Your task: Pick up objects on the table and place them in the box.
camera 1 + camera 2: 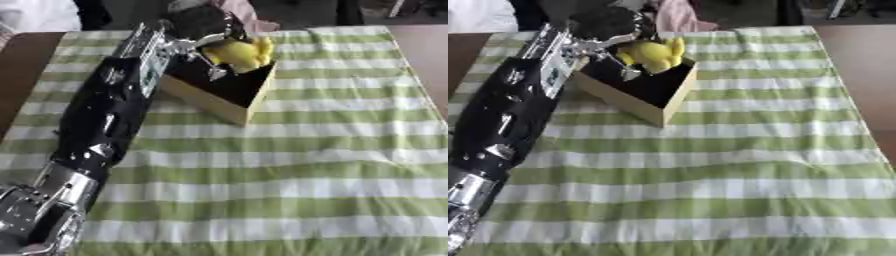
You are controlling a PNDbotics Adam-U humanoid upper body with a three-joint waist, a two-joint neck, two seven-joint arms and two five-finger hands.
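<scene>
Left eye view: left hand [199,26] over the box [229,97] near the bench's [289,175] far edge, fingers curled on a yellow object [238,54].
Risk: releasing here, beside the far wall, could tip it over the rim. Object is soft-looking, lumpy, bright yellow. Right hand unseen.

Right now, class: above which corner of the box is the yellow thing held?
The far right corner of the box: the yellow thing is held above it, in the left hand. The near corner shows only dark inside.
</scene>
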